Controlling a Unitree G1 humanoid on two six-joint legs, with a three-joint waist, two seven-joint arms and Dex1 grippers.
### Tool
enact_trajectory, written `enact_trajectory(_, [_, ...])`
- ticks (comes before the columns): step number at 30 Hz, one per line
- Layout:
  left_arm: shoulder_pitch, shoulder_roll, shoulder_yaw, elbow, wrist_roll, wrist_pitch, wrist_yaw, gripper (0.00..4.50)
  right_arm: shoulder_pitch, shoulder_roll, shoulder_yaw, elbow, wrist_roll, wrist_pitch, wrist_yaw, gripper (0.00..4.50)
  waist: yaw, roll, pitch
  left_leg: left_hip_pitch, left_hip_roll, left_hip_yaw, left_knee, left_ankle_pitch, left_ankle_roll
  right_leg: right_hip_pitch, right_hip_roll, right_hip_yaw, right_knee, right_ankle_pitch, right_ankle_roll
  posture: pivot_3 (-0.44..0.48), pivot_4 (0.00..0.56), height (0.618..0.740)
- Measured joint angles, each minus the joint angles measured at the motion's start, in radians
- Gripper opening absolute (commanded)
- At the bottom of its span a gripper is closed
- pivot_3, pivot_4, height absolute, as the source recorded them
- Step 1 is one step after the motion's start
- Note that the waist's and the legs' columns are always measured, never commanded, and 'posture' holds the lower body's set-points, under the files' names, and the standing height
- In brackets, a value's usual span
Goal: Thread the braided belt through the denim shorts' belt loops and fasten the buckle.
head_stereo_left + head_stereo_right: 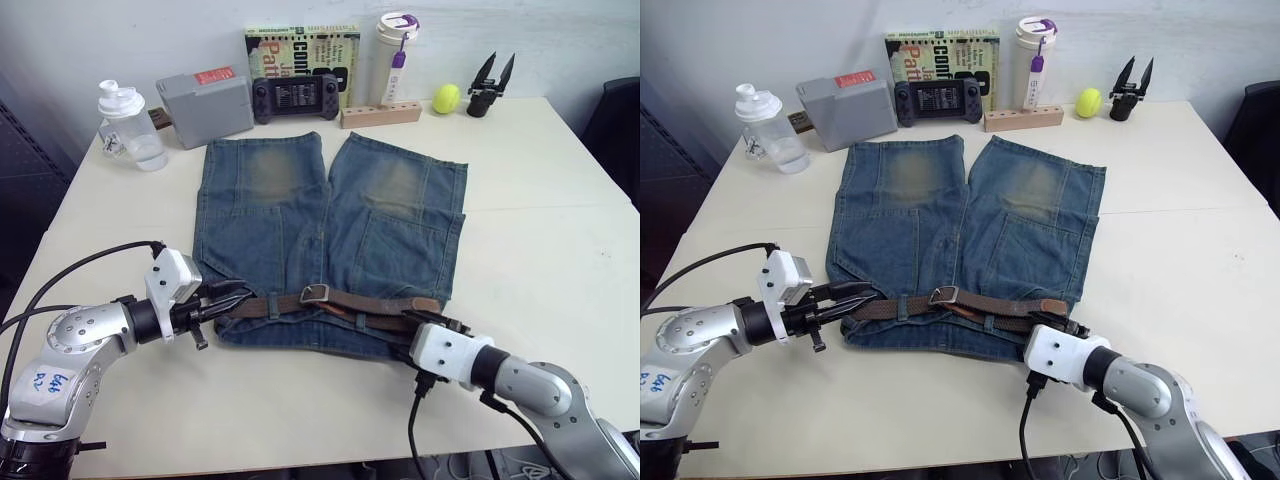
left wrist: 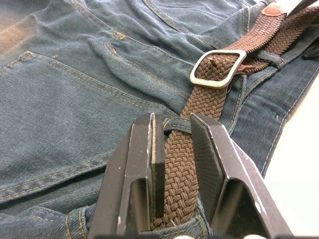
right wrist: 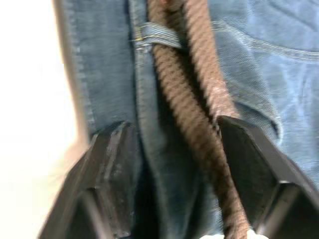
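Left end effector [image 2: 172,164] has its two black fingers a little apart, one on each side of the braided belt [image 2: 199,107], right by a belt loop [image 2: 178,123] at the waistband of the denim shorts [image 1: 325,235]. Right end effector [image 3: 174,164] has its fingers spread wide over the other end of the waistband, with the belt and blue cloth between them. The shorts lie flat on the pale counter [image 1: 540,250]. The belt runs along the waistband, and its silver buckle [image 1: 314,293] sits near the middle of the waistband. Past the legs of the shorts stand a grey box [image 1: 205,107], a game controller [image 1: 295,96], a clear bottle [image 1: 130,125] and a yellow ball [image 1: 446,98].
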Motion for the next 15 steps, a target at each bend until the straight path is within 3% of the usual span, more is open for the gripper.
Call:
enact_trajectory(14, [-0.012,-0.004,-0.001,0.000,0.000,0.000,0.000,1.18,-0.026,-0.002,0.003,0.038,-0.061,0.020,-0.035,2.76,0.005,0.000,0.000,0.000,0.000,0.000,0.000,0.000,0.000,0.001,0.000,0.000,0.000,0.000,0.000,0.000,0.150,0.726])
enact_trajectory(15, [-0.011,-0.004,-0.001,0.000,0.000,0.000,0.000,1.18,-0.034,-0.002,0.006,0.043,-0.067,0.022,-0.036,2.53,0.005,-0.001,0.000,0.000,0.000,0.000,0.000,0.000,0.000,0.001,0.000,0.000,0.000,0.000,0.000,0.000,0.150,0.726])
